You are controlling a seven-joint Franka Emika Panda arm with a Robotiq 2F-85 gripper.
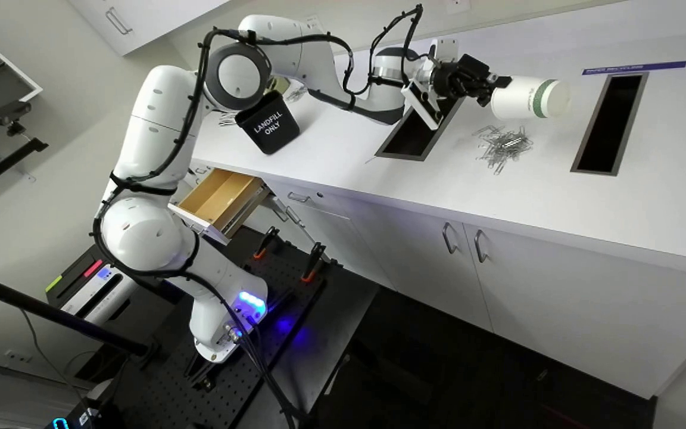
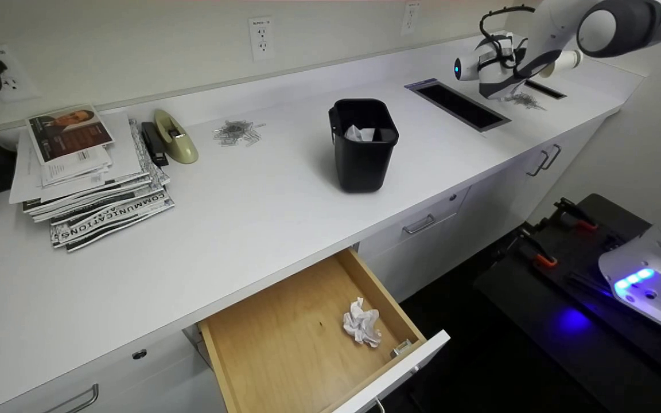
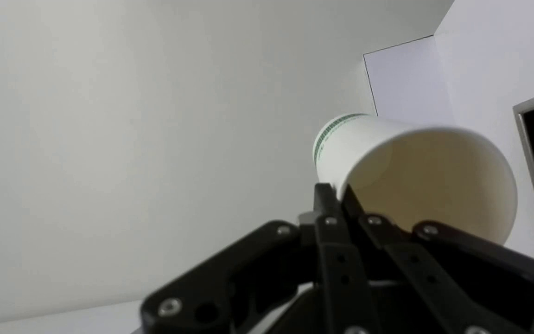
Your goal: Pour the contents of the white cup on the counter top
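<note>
My gripper (image 1: pixel 501 83) is shut on the rim of the white cup (image 1: pixel 513 98), one finger inside and one outside, as the wrist view shows at the fingertips (image 3: pixel 341 192). The cup (image 3: pixel 341 153) has a green band near its base and is tipped on its side in the air, base away from the gripper. No pieces show in the visible part of its inside. The contents, a loose heap of paper clips (image 1: pixel 504 146), lie on the white counter top (image 1: pixel 533 196) near and below the cup. The heap (image 2: pixel 524 101) and cup (image 2: pixel 566 62) also show in an exterior view, partly hidden by the arm.
Two dark cut-outs (image 1: pixel 417 137) (image 1: pixel 611 122) flank the heap. A black bin (image 2: pixel 364 155) with paper inside stands on the counter. Farther along are another clip heap (image 2: pixel 237 132), a tape dispenser (image 2: pixel 177 140) and magazines (image 2: pixel 95 178). An open drawer (image 2: pixel 284 338) holds crumpled paper (image 2: pixel 362 323).
</note>
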